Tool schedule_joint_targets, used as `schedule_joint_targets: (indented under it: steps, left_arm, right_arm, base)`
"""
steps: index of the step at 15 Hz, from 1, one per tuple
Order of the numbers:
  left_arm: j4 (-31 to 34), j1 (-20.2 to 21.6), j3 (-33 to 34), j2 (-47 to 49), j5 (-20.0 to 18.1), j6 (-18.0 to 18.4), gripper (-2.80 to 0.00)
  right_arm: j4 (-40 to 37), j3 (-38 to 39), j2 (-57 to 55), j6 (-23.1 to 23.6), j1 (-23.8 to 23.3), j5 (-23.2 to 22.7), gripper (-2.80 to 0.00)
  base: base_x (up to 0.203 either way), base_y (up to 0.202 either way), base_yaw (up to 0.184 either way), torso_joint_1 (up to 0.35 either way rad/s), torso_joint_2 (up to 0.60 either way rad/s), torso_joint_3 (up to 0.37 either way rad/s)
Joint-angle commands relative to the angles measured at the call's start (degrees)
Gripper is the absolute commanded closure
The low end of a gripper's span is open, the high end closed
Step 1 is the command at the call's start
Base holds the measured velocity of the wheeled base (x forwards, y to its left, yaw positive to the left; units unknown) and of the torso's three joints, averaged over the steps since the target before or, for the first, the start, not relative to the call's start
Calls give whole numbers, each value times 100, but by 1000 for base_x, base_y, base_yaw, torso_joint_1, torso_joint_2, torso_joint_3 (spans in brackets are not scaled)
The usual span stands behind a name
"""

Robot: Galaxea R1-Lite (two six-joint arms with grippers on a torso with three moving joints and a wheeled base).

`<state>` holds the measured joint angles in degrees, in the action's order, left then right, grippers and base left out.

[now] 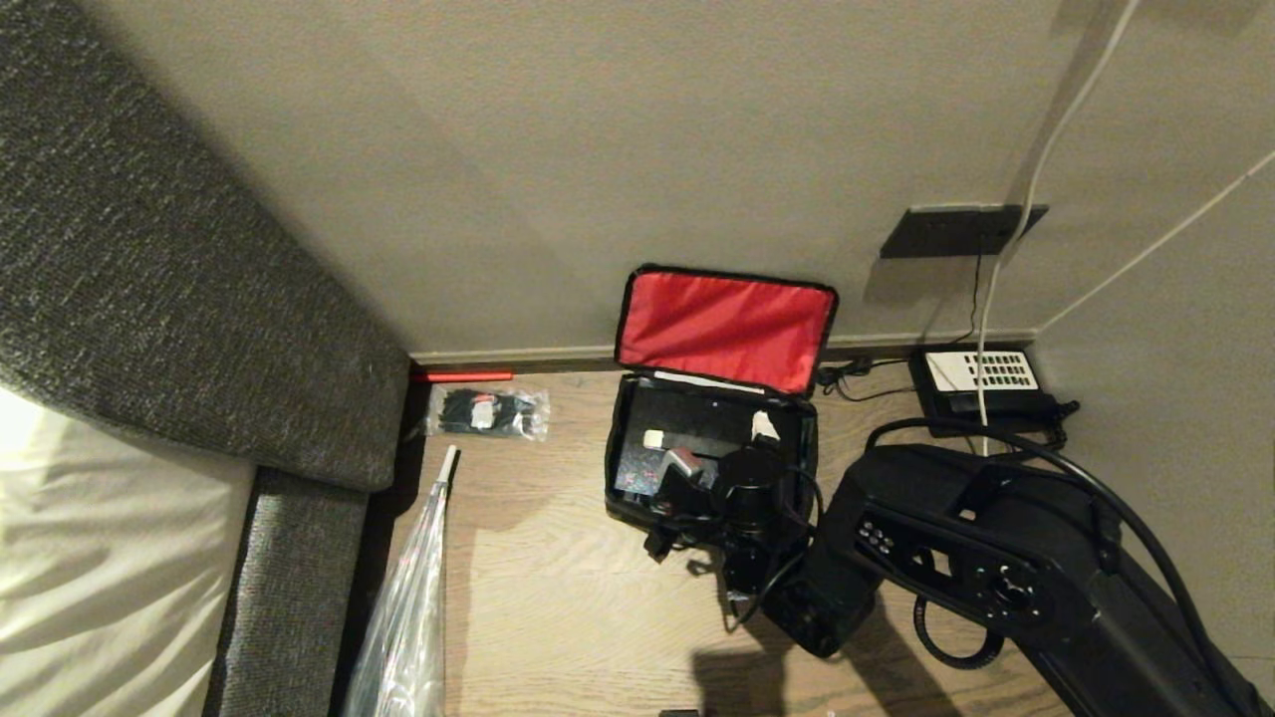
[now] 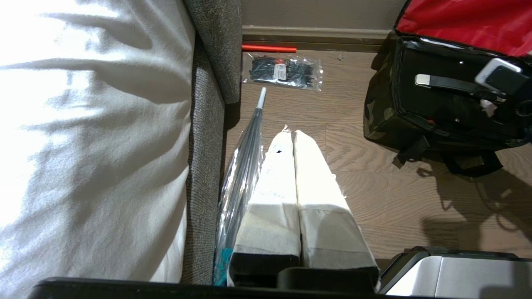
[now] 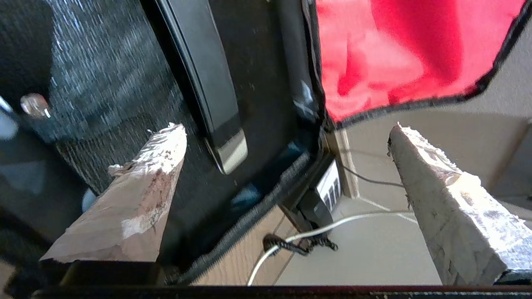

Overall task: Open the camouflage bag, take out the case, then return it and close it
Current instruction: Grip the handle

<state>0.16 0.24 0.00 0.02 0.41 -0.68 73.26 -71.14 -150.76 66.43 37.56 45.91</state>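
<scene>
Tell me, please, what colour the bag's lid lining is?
Red; the camouflage bag's lid lining shows best in the head view.

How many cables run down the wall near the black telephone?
1 white cable: it drops past the dark wall plate onto the black telephone. A thin black cord also hangs there.

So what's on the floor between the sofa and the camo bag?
In the head view, a packet of black cable ties and a clear-wrapped umbrella lie between sofa and camouflage bag.
</scene>
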Motion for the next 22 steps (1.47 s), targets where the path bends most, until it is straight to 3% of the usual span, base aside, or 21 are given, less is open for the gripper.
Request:
schedule_joint_targets:
  steps: [1,12,22]
  left_arm:
    - [2,2,18,-3,2,-2,0]
    - [19,2,18,-11,2,15,0]
    - [11,2,18,-11,2,24,0]
  right_arm:
    - [100,144,152,37,6,103,-280]
    - [681,614,152,37,173,305,-280]
    - [546,255,7,116,208,305,-280]
  base:
    - [0,0,0,0,0,0]
    - [0,0,0,0,0,0]
    - [0,0,0,0,0,0]
